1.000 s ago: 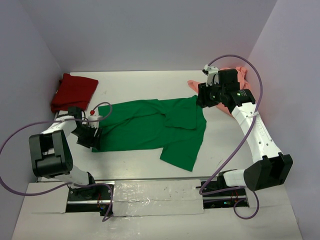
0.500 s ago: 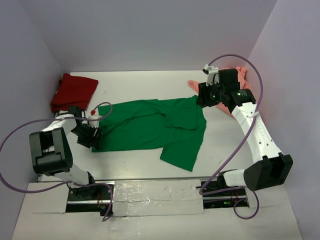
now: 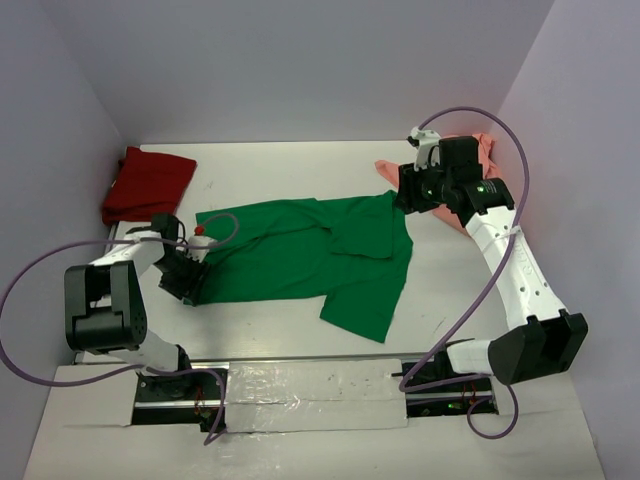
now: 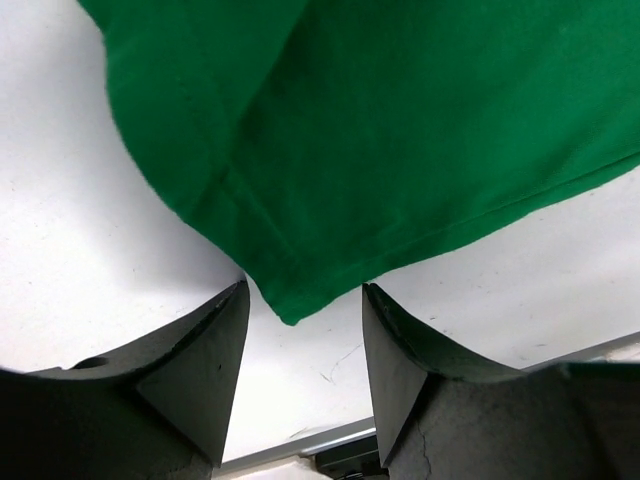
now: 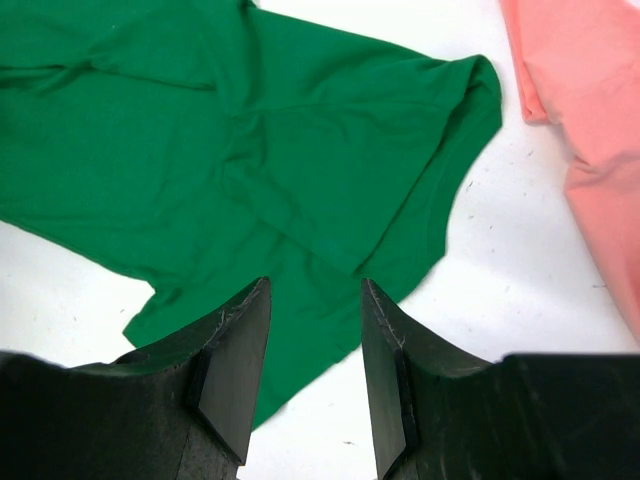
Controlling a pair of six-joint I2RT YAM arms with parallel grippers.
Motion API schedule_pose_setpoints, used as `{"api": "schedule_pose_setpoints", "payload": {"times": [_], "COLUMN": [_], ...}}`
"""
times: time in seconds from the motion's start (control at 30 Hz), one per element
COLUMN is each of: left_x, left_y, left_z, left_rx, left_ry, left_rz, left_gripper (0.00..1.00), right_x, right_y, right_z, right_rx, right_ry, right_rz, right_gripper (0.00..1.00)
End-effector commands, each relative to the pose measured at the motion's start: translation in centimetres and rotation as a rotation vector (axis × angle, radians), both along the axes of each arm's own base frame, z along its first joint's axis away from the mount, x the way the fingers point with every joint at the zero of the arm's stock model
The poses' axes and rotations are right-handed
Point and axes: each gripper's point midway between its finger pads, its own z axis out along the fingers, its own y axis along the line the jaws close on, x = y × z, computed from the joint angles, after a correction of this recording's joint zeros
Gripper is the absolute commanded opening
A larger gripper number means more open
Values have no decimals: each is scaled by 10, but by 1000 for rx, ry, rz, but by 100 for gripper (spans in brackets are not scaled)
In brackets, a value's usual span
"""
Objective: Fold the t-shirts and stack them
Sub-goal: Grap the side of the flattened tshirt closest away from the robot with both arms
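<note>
Step in hand, by judgement: gripping the green shirt (image 3: 300, 255), spread mid-table, for its first fold. Left gripper (image 4: 303, 300) stands spread astride the near-left corner, pinching nothing. Right gripper (image 5: 315, 290) hovers spread over the far-right corner, empty. Red shirt (image 3: 148, 183) lies far left, pink shirt (image 5: 590, 120) far right. Next move calls for both to pinch cloth.

White table (image 3: 280, 328), lavender walls (image 3: 300, 70), taped strip (image 3: 320, 395)

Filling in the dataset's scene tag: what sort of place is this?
Probably a lab test cell, not a home: a white table boxed in by plain walls, with the left arm and right arm bolted to its near edge.
</note>
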Motion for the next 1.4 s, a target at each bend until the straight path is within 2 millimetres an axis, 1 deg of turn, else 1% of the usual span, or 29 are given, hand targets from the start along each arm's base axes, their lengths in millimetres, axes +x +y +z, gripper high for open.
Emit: {"api": "schedule_pose_setpoints", "payload": {"times": [0.0,0.07,0.13,0.23,0.27,0.37,0.4,0.43,0.47,0.53,0.57,0.6,0.63,0.67,0.73,0.77,0.8,0.83,0.87,0.9,1.0,1.03,1.1,1.13,1.2,1.23,1.3,1.33,1.37], "left_x": [-34,-33,-33,-34,-34,-33,-33,-34,-33,-33,-33,-32,-32,-32,-32,-31,-31,-31,-31,-31,-31,-30,-30,-30,-30,-29,-29,-28,-29], "left_y": [-3,-2,1,6,6,5,5,5,4,4,3,3,2,1,1,1,1,1,1,1,1,1,-1,-1,-1,-1,-1,-2,-1], "left_z": [-21,-20,-21,-26,-26,-26,-26,-26,-26,-26,-25,-24,-24,-24,-24,-22,-22,-21,-20,-20,-18,-18,-17,-17,-17,-16,-14,-14,-14], "left_rx": [21,34,53,79,81,76,76,75,72,70,66,63,59,55,56,56,54,56,55,55,55,53,47,46,46,48,45,43,45], "left_ry": [116,108,107,105,105,100,103,103,101,97,93,89,86,85,83,78,77,75,72,72,68,65,56,55,49,45,39,39,42], "left_rz": [-6,-5,-7,0,0,-2,-1,-1,-1,1,0,1,1,1,4,5,5,6,6,8,11,14,19,19,24,24,25,25,24], "left_gripper": [58,58,55,45,36,28,27,24,19,17,14,12,11,10,9,9,9,9,9,9,8,8,8,8,8,8,8,8,8], "right_x": [-2,-2,-3,-4,-4,-3,-4,-5,-6,-16,-20,-28,-32,-44,-52,-67,-81,-89,-100,-112,-133,-140,-145,-154,-158,-166,-171,-177,-182], "right_y": [-2,-3,-3,-4,-4,-5,-4,-3,-2,4,10,10,12,18,20,21,35,38,39,48,56,54,60,62,69,73,78,79,85], "right_z": [28,28,28,29,29,30,29,25,22,7,0,-18,-28,-53,-71,-98,-108,-117,-132,-138,-157,-164,-169,-176,-181,-187,-195,-203,-207], "right_rx": [0,-1,-2,-3,-2,-2,-4,-7,-13,-43,-88,-134,-182,-244,-350,-392,-414,-435,-453,-458,-495,-513,-530,-556,-580,-591,-599,-608,-619], "right_ry": [-91,-93,-94,-97,-97,-102,-99,-80,-68,-24,-30,9,11,39,5,46,43,48,71,85,137,154,136,137,111,119,125,149,137], "right_rz": [2,1,2,-2,-1,-2,7,20,36,136,211,250,287,355,427,480,572,617,658,721,824,845,877,900,920,937,954,958,986], "right_gripper": [48,48,48,48,48,48,48,48,48,49,49,50,50,51,52,52,52,52,53,53,55,55,55,56,56,56,56,56,56]}}
